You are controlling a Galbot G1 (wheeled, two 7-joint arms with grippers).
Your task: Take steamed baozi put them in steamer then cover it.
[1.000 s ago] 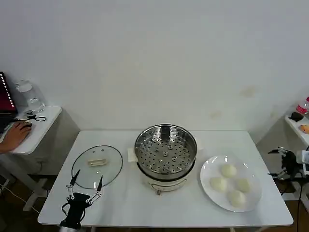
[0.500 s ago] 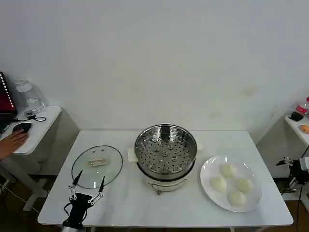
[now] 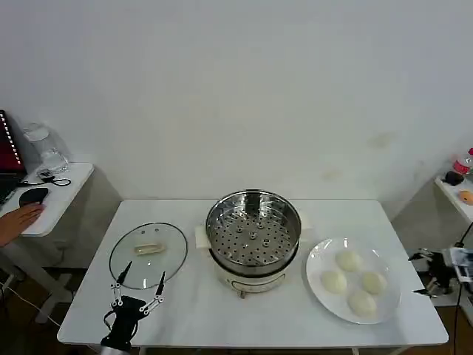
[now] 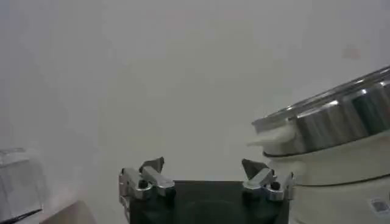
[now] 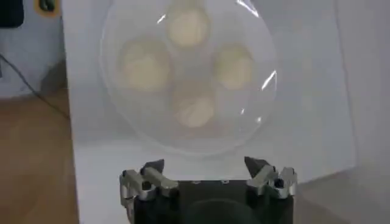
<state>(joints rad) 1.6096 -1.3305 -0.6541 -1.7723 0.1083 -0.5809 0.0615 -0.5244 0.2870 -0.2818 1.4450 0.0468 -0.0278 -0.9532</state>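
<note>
1. Hovering with its jaws spread and empty, the left gripper (image 3: pixel 140 281) hangs over the white table (image 3: pixel 192 310) at the near edge of the cover (image 3: pixel 148 254), which lies flat beside the steamer (image 3: pixel 253 235).
2. The right gripper (image 3: pixel 423 272), jaws also spread and empty, sits off the table's right edge, facing the white plate (image 5: pixel 256 131).
3. Four steamed baozi (image 3: pixel 335 282) rest on that plate, right of the open steamer.
</note>
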